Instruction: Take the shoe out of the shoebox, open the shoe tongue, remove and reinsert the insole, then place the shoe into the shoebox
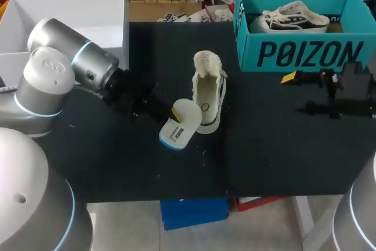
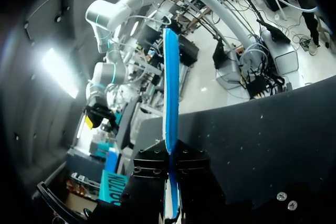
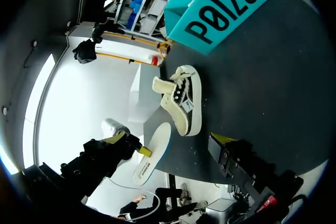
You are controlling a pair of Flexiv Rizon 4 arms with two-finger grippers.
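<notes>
A cream shoe (image 1: 208, 93) lies on the black table (image 1: 276, 151), its toe toward the far side. My left gripper (image 1: 168, 113) is shut on the middle of a white insole (image 1: 179, 129) with a blue underside, held just left of the shoe's heel. In the left wrist view the insole (image 2: 170, 93) stands edge-on, clamped between the jaws. My right gripper (image 1: 298, 93) stays open and empty in front of the teal shoebox (image 1: 305, 54). The right wrist view shows the shoe (image 3: 184, 100), the insole (image 3: 152, 153) and the shoebox (image 3: 226, 3) ahead of it.
Inside the teal shoebox lies a second shoe (image 1: 291, 19), white and dark. A white open box (image 1: 64, 22) stands at the back left, behind my left arm. Bare black tabletop stretches along the front edge.
</notes>
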